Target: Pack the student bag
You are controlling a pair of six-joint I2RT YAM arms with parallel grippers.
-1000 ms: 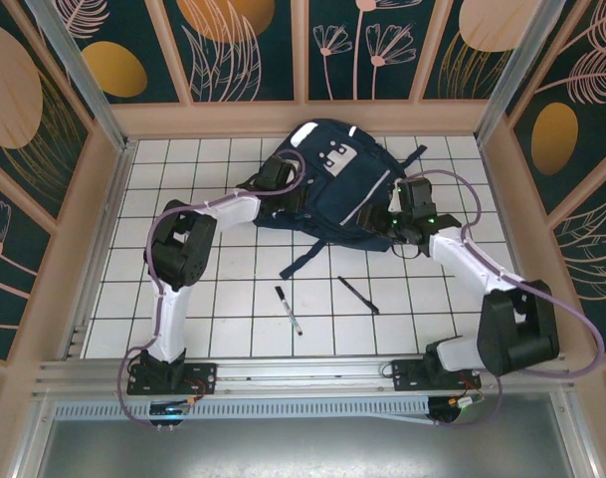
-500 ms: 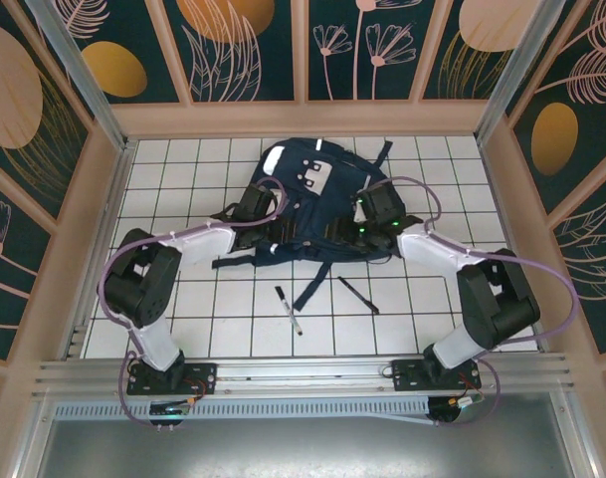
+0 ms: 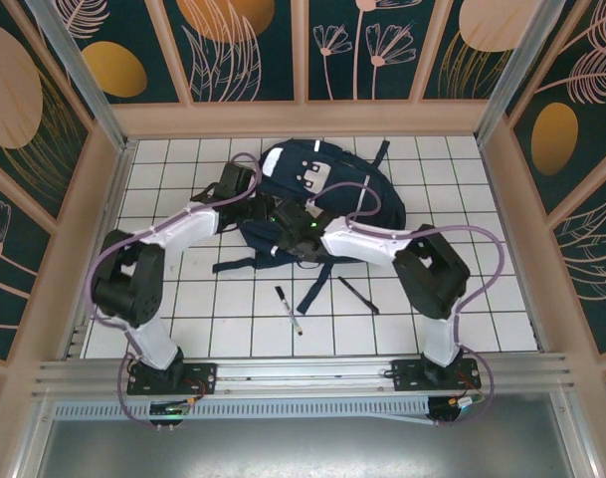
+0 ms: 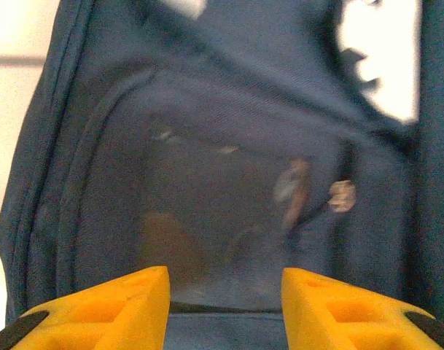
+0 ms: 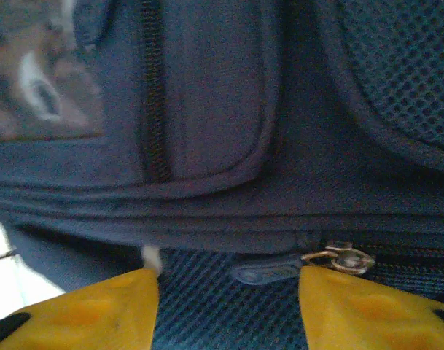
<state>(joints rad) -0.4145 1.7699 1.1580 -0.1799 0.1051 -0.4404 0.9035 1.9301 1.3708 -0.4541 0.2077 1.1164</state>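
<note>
Overhead and wrist views of a two-arm station. The student bag (image 3: 367, 199), navy blue, lies flat on the far central part of the white gridded worktop (image 3: 183, 319). Its long axis runs roughly far to near, skewed slightly. The end bearing the white patches (image 3: 314, 177) points toward the far wall. Dark straps (image 3: 312, 287) trail from the opposite end toward the near edge.

The left hand (image 3: 251, 197) is moving above the bag's left flank, and the right hand (image 3: 286, 221) sits at the near edge of the bag, close to the left one.

In the left wrist view, the yellow fingers (image 4: 119, 306) stand apart. The front pocket panel spreads beyond them, and a white patch shows at the upper right. Whether the fingers pinch any fabric cannot be told.

In the right wrist view, the yellow fingers (image 5: 98, 310) are likewise parted. Blue mesh fabric fills the gap between them, and a metal zip pull (image 5: 345, 259) lies just above the right-hand finger. A grasp cannot be confirmed here either.

Nearer the arm bases, apart from the bag, lie a white-barrelled marker (image 3: 288, 309) and a black pen (image 3: 358, 295), each set diagonally, with one strap end between them.
</note>
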